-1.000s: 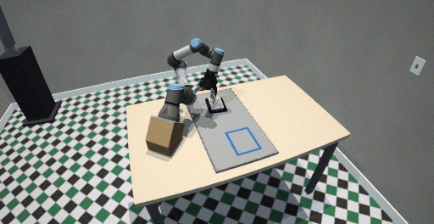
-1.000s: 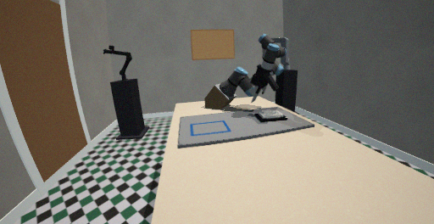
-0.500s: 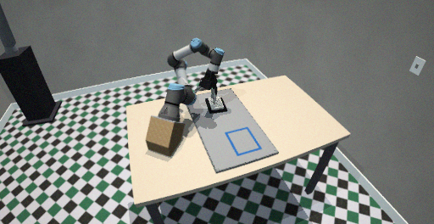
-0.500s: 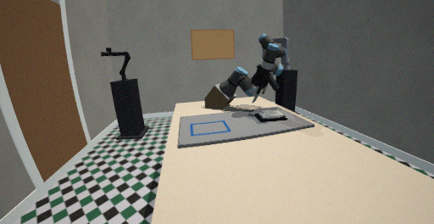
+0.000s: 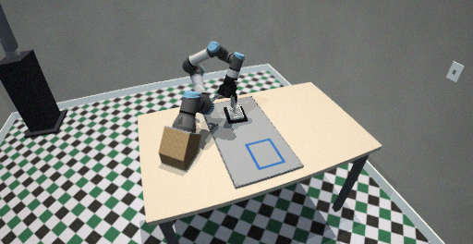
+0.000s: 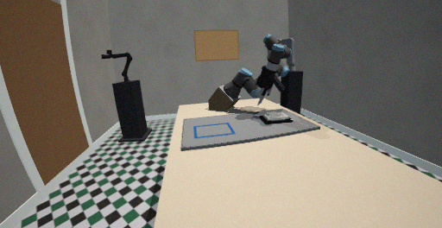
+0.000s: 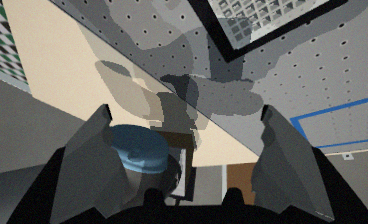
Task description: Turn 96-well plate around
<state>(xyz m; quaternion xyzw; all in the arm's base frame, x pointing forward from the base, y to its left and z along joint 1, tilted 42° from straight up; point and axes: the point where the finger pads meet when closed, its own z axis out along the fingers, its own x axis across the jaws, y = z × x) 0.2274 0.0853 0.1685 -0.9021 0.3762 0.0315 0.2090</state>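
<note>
The 96-well plate (image 5: 236, 112) (image 6: 276, 116) (image 7: 265, 12) lies in the black nest N1 (image 5: 229, 120) (image 7: 213, 32) at the far end of the grey perforated mat (image 5: 231, 149) (image 6: 250, 130) (image 7: 310, 65). I cannot make out its cut corner or the A1 mark. My gripper (image 5: 234, 102) (image 6: 260, 100) (image 7: 186, 105) is open and empty. It hangs tilted a little above the mat, over the plate's edge nearest the arm's base. In the wrist view the plate is at the top edge, beyond the fingertips, and nothing is between the fingers.
A blue outlined rectangle (image 5: 258, 142) (image 6: 214, 136) (image 7: 335, 106) is marked on the mat's near half. The arm stands on a brown box (image 5: 179, 148) (image 6: 221, 99) on the beige table (image 5: 323, 126) (image 7: 60, 65). Black pedestals (image 5: 28, 89) (image 6: 129, 109) stand on the floor.
</note>
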